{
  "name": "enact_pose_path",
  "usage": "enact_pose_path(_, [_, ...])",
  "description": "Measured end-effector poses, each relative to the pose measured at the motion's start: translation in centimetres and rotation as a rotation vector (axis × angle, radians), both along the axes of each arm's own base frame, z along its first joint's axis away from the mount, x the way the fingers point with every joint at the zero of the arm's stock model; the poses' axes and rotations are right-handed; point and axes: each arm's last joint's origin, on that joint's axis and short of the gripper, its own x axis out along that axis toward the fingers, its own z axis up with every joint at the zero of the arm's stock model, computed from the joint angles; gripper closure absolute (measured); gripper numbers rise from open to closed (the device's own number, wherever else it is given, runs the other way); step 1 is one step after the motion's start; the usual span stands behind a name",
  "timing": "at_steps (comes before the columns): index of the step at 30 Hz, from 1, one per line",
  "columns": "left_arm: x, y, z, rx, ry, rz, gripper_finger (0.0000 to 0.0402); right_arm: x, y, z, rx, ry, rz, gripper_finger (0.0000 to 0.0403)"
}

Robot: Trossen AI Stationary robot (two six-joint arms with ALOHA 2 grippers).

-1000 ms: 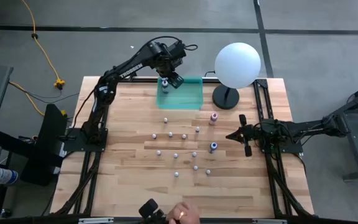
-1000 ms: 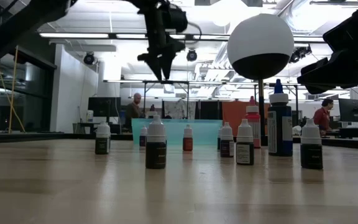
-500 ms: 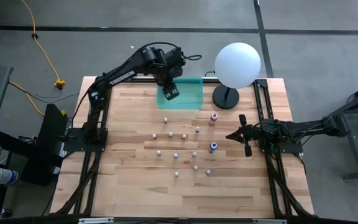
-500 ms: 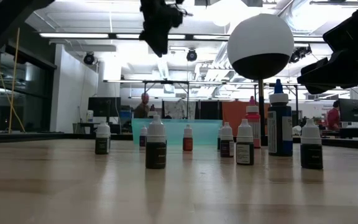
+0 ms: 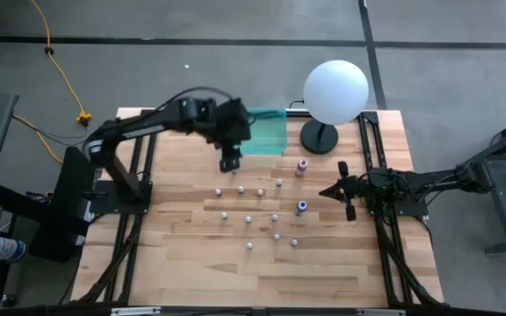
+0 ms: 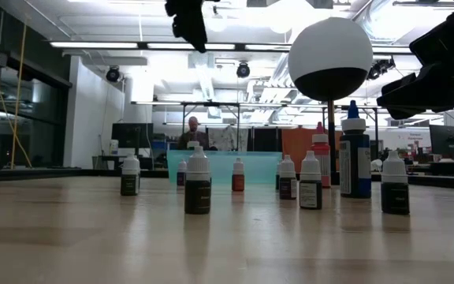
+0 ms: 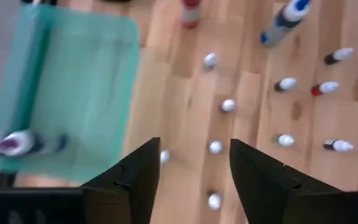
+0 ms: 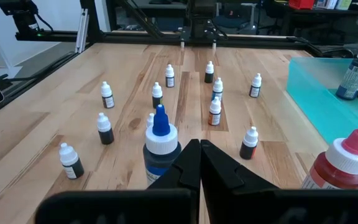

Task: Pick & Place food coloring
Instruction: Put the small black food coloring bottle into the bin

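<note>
Several tiny white-capped food coloring bottles [image 5: 249,207] stand upright on the wooden table, along with a larger pink one [image 5: 302,165] and a blue one [image 5: 301,207]. Two more bottles [image 7: 14,144] lie in the teal tray [image 5: 271,133] at the table's far side. My left gripper [image 5: 228,162] hangs open and empty, high above the table between the tray and the bottles; its fingers [image 7: 135,180] stand apart. My right gripper [image 5: 330,190] is shut and empty at the table's right side, pointing at the blue bottle [image 8: 160,146].
A white globe lamp [image 5: 335,90] stands on a dark base at the far right, beside the tray. Dark frame rails run along the table's left and right sides. Bare wood lies toward the near edge. A person shows in the room behind [image 6: 193,130].
My left gripper has gone from above the tray's far left corner toward the table's near edge, out over the bare wood between tray and bottles, and has risen. A hand at the table's near edge has withdrawn.
</note>
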Motion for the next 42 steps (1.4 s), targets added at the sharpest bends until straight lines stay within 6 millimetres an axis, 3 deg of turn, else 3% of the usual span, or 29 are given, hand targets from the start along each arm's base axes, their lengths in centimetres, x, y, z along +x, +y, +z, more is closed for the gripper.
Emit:
enact_pose_path(5, [-2.4, -2.0, -4.2, -0.03, 0.012, 0.045, 0.0163, 0.0, 0.0, 0.0, 0.0, -0.001, 0.0, 0.0402])
enact_pose_path(12, [-5.3, -3.2, -10.1, -0.104, 0.243, 0.137, 0.0142, 0.0, 0.0, 0.0, 0.0, -0.001, 0.0, 0.0402])
enact_pose_path(18, [-5.2, -3.7, -13.5, -0.104, 0.332, 0.152, 0.0142, 0.0, 0.0, 0.0, 0.0, -0.001, 0.0, 0.0402])
enact_pose_path(34, [-2.1, -4.3, -18.1, -0.092, 0.409, 0.134, 0.0142, 0.0, 0.0, 0.0, 0.0, 0.0, 0.0, 0.0402])
enact_pose_path(42, [-1.4, -4.7, -19.3, -0.108, 0.416, 0.114, 0.0142, 0.0, 0.0, 0.0, 0.0, 0.0, 0.0, 0.0402])
